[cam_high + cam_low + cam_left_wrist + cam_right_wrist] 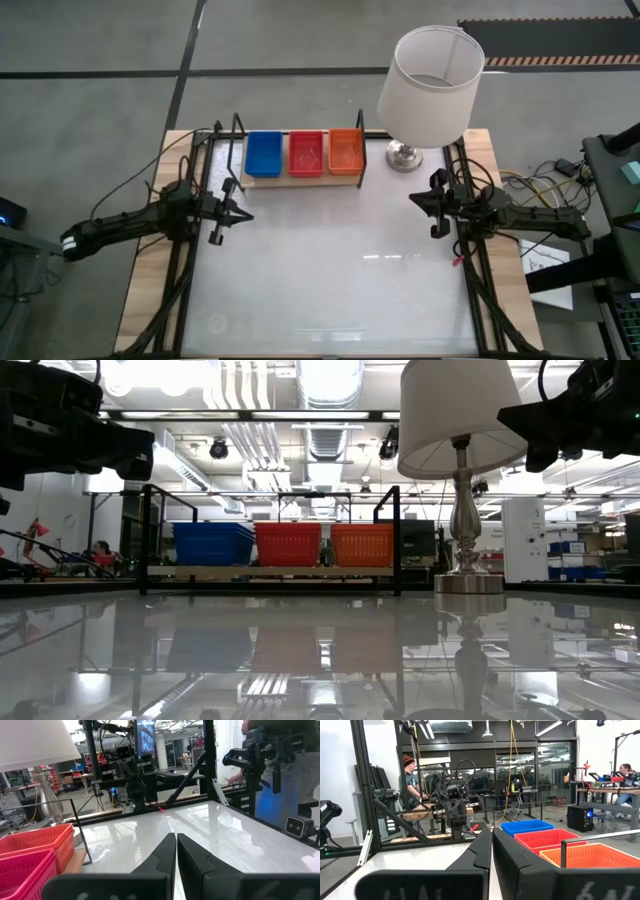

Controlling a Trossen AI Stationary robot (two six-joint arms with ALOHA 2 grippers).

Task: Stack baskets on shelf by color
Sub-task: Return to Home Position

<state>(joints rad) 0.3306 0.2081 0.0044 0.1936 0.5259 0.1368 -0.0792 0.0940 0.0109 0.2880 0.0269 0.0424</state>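
Observation:
Baskets stand side by side on the light-wood shelf (300, 181) near the table's far edge: blue basket (263, 154) on the left, red basket (306, 153) in the middle, orange basket (346, 151) on the right. The low view shows the blue (212, 544), red (288, 544) and orange (362, 544) baskets resting on the board between the black wire ends. My left gripper (244, 214) hovers at the table's left side, shut and empty (176, 851). My right gripper (415, 198) hovers at the right side, shut and empty (491, 851).
A table lamp with a white shade (430, 83) and a silver base (404, 157) stands right of the shelf, near my right gripper. The white tabletop (330, 270) stretches in front of the shelf. People show in the room beyond the table (411, 775).

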